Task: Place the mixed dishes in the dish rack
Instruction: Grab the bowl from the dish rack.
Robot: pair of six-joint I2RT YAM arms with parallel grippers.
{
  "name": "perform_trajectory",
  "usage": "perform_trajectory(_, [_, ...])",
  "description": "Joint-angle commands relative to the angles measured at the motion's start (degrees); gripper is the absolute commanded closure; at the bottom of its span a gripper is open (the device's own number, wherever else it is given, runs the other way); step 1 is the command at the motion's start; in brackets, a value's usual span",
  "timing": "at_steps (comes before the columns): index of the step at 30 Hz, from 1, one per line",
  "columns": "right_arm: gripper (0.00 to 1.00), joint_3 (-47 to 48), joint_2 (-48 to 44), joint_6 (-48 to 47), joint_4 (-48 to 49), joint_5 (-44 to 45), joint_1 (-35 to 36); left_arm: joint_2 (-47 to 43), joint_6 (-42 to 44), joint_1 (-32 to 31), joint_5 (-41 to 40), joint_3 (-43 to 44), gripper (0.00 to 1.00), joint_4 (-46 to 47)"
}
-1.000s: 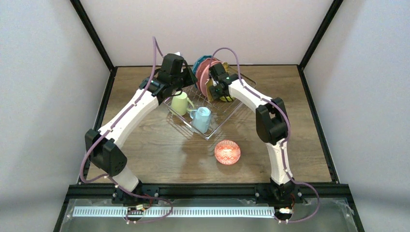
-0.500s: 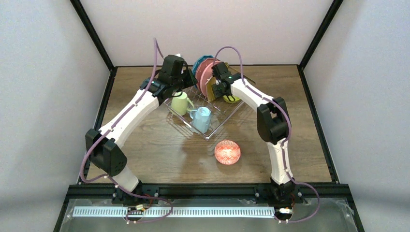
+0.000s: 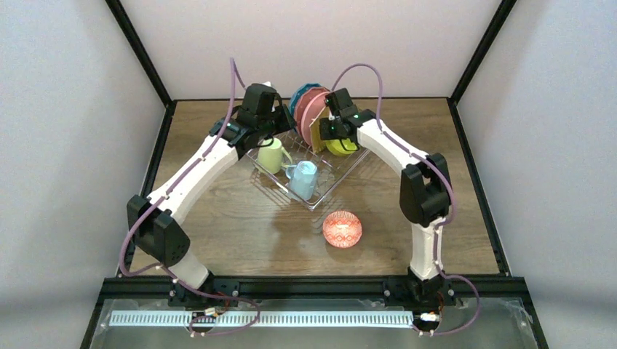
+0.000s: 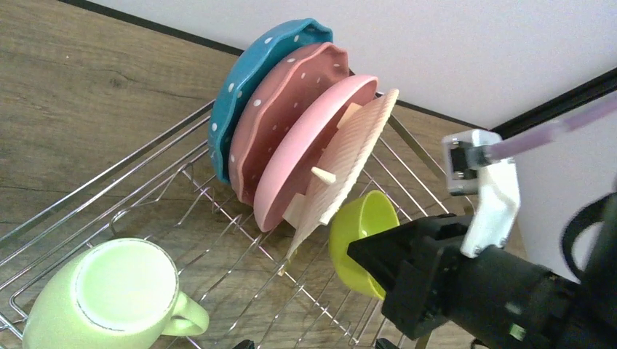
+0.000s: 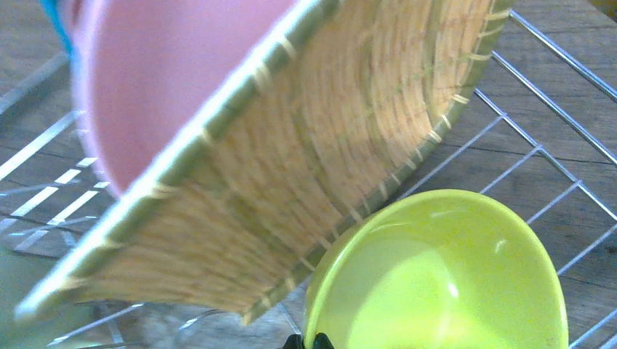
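The lime bowl (image 5: 436, 276) crowds the woven plate's (image 5: 327, 167) rim at the dish rack's (image 3: 313, 201) 3 o'clock side. The right gripper (image 5: 305, 341) reaches in and pinches the bowl's rim. The left gripper's (image 3: 271, 130) opening cannot be told.

Left arm (image 3: 196, 171) and right arm (image 3: 396, 153) both stretched forward, elbows out, wrists angled inward toward each other. Right tool (image 5: 305, 340) tips pinched close on lime bowl (image 5: 436, 276) rim. Left tool (image 3: 269, 129) points down, finger spread unclear.

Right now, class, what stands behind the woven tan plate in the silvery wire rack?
A smooth pink plate, then a dotted pink plate, then a blue dotted plate. Each mostly covers the next.
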Motion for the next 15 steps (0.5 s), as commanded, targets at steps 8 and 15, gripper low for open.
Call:
perform_trajectory(8, [0.99, -12.4, -6.1, 20.6, 21.7, -12.5, -3.8, 3.0, -1.5, 0.3, 1.3, 2.8, 0.05, -0.4])
perform_trajectory(15, [0.99, -20.2, -6.6, 33.0, 35.6, -18.2, -7.6, 6.9, -1.7, 0.3, 0.8, 6.5, 0.05, 0.6])
